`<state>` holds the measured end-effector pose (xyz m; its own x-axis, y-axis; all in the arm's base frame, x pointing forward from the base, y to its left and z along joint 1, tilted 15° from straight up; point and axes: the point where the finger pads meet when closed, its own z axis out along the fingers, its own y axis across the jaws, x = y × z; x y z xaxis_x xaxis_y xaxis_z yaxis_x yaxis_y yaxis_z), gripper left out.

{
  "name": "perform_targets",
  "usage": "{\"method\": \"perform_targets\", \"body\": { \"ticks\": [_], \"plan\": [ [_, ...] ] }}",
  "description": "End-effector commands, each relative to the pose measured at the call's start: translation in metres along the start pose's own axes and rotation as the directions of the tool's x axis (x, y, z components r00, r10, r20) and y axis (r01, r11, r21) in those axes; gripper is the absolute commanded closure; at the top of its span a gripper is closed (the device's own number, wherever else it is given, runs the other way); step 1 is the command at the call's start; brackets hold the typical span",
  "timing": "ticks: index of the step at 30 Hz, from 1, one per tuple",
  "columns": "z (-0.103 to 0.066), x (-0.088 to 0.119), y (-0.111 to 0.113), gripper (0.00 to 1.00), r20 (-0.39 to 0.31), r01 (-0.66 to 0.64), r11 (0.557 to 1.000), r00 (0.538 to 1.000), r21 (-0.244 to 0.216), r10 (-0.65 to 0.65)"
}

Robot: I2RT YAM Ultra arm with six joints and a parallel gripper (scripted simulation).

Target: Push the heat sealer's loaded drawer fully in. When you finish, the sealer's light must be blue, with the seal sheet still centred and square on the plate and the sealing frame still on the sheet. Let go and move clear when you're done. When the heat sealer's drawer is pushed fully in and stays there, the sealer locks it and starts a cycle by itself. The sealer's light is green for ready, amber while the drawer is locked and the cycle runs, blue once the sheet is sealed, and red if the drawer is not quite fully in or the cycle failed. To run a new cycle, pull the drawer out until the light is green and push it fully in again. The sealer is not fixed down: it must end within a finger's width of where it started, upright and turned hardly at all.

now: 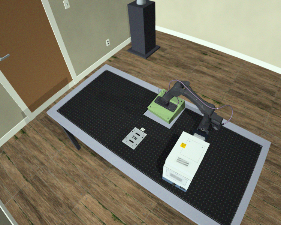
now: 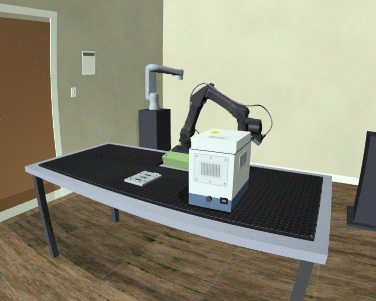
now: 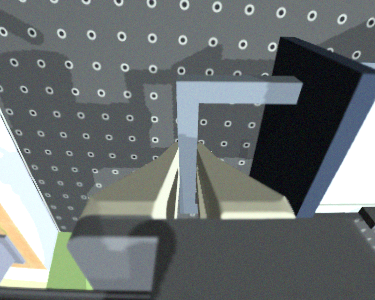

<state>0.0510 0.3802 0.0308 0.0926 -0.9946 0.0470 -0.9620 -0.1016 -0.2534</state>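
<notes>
The heat sealer (image 1: 187, 155) (image 2: 210, 171) stands upright, white over a blue base, with its back towards the top and exterior views. In the wrist view the drawer's dark front panel (image 3: 309, 125) has a blue edge and carries a pale blue-grey bar handle (image 3: 237, 92). My gripper (image 3: 187, 150) is shut on the handle's long bar, which runs between its fingertips. In the top view a pale flat part (image 1: 199, 137) shows between the sealer and the gripper, so the drawer looks partly out. The status light, seal sheet and sealing frame cannot be made out.
A grey fixture plate (image 1: 134, 138) (image 2: 142, 179) marked IN lies to one side of the sealer on the black perforated mat (image 1: 94, 101) (image 2: 288, 197). The arm's green base block (image 1: 166, 112) (image 2: 175, 160) stands by the table's far edge.
</notes>
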Motion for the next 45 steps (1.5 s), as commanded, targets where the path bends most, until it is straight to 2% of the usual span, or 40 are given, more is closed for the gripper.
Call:
{"method": "perform_targets", "body": {
  "ticks": [1, 23, 45],
  "plan": [
    [-0.010, -0.011, -0.015, 1.00, 0.047, -0.014, 1.000, 0.999, 0.020, 0.013],
    [-0.002, -0.006, -0.045, 1.00, 0.014, -0.004, 1.000, 1.000, 0.016, 0.004],
    [-0.002, -0.007, -0.043, 1.00, 0.017, -0.003, 1.000, 1.000, 0.017, 0.003]
  ]
}}
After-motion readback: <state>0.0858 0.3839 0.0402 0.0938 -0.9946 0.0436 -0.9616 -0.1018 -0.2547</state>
